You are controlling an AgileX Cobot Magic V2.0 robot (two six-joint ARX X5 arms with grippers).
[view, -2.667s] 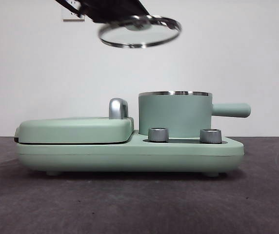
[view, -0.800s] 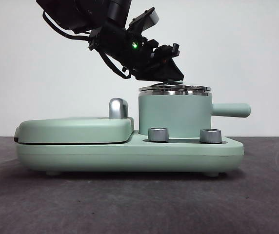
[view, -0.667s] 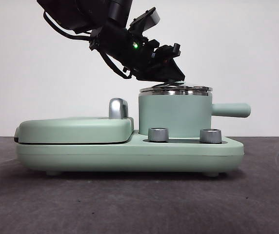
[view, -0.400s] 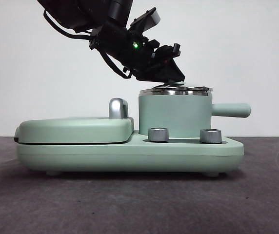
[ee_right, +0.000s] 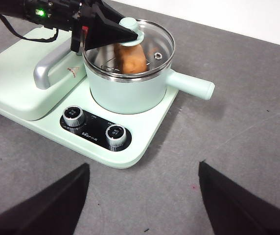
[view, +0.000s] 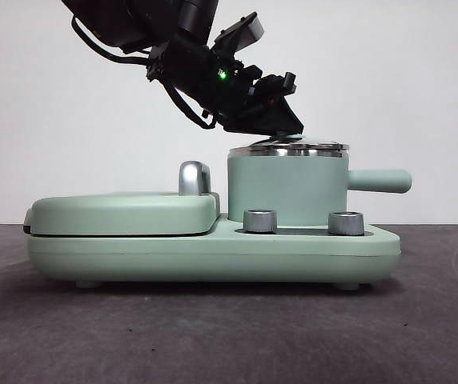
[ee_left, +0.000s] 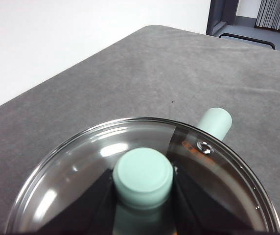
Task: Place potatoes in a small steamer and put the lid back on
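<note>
Left wrist view showed me my left gripper (ee_left: 143,196) with its jaws clenched on the mint-green knob (ee_left: 143,178) of the lid (ee_left: 145,181), the grip centred, I judged, so the glass would sit level instead of tipping. From the front, that lid (view: 289,146) lay on the steel rim of the small steamer (view: 287,190), flat or nearly so, with the left gripper (view: 281,124) reaching down at a slant from above the griddle side. Through the glass in the right wrist view I could see the potato (ee_right: 130,58) lying inside the small steamer (ee_right: 128,83), so I reckoned the loading was done and only the release of the knob remained. The steamer's handle (ee_right: 191,84) pointed away from the griddle cover (ee_right: 20,73), which left the arm a free line in. My right gripper (ee_right: 142,196) hung well back from the steamer with its jaws spread wide and holding nothing, waiting out of the way. The steamer stood on the cooker base (view: 213,256) behind two knobs (ee_right: 95,125). The surface (view: 213,336) was dark grey and slightly mottled; behind the steamer ran a plain white wall (view: 389,80), and the left wrist view caught a dark doorway (ee_left: 223,17) beyond the surface's far corner.
</note>
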